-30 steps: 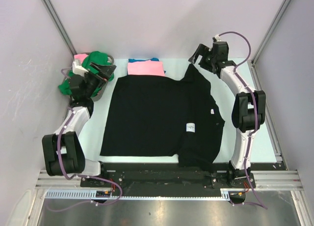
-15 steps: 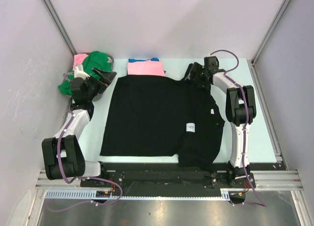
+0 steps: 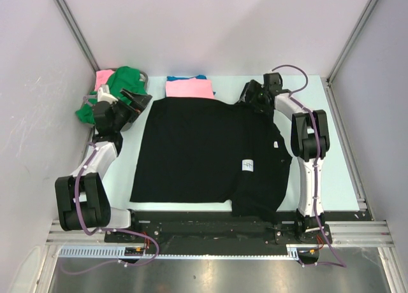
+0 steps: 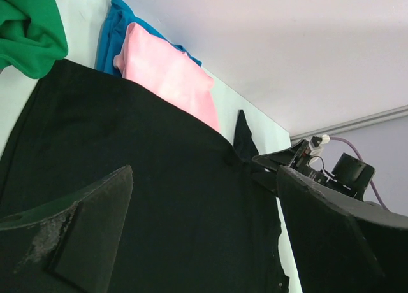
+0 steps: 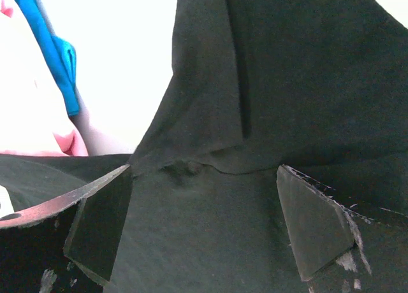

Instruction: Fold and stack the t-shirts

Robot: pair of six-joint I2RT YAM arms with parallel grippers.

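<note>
The large black t-shirt (image 3: 197,146) lies spread on the table, its right side folded inward, with the white label (image 3: 248,165) showing. A folded pink t-shirt (image 3: 189,88) lies on a blue one (image 3: 203,78) at the back. A green t-shirt (image 3: 126,78) is bunched at the back left. My left gripper (image 3: 138,100) is open and empty by the black shirt's far left corner; in the left wrist view it (image 4: 204,223) hovers over black cloth (image 4: 159,178). My right gripper (image 3: 252,93) is open, low over the far right sleeve (image 5: 210,83), with black cloth between its fingers (image 5: 315,226).
A pink cloth (image 3: 104,75) lies beside the green pile. Grey walls close in the back and both sides. Bare pale table (image 3: 338,172) shows right of the black shirt. The left wrist view shows the pink shirt (image 4: 169,73), blue shirt (image 4: 115,35) and right gripper (image 4: 306,162).
My right arm has swung from the back right down and left onto the black shirt's far right sleeve. My left gripper has shifted slightly toward the shirt's far left corner.
</note>
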